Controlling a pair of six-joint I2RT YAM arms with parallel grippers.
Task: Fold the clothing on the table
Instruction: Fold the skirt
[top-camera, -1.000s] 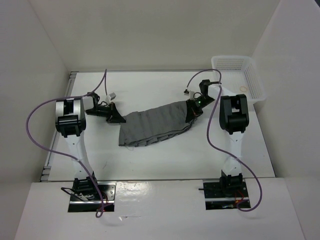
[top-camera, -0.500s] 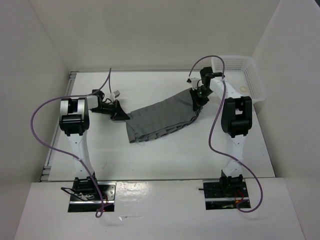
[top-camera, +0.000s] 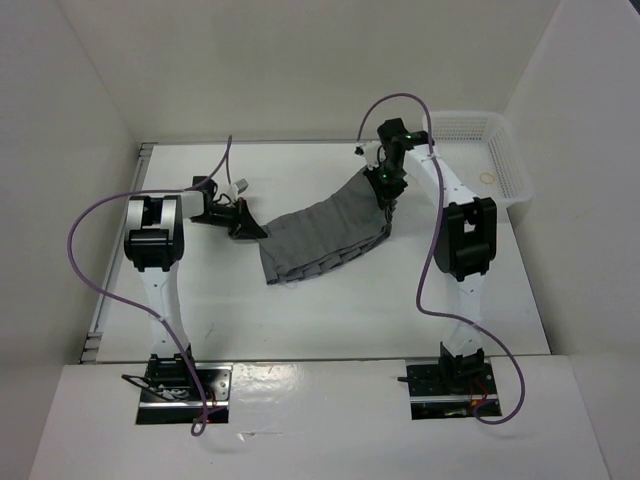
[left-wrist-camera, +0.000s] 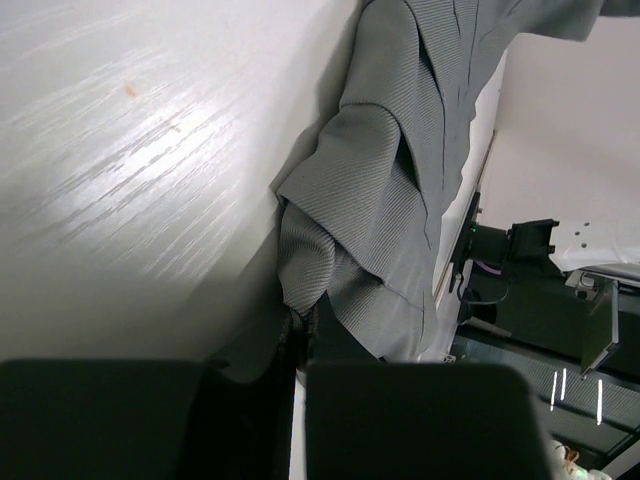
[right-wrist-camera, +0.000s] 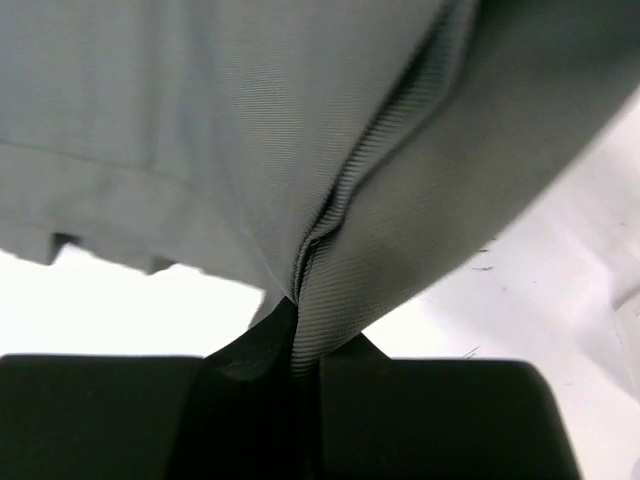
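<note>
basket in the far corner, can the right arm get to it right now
Probably yes: the basket sits close beside the right claw, nothing between them, but that claw is shut on the skirt.

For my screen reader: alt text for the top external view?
Two robot arms hold a grey pleated skirt between them over a white table, left pincer gripping its left end, right pincer its far right end. A white mesh basket sits far right.

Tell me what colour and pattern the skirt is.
The skirt is plain mid-grey, finely ribbed, with long pleats and no print; the right wrist view shows it best.
</note>
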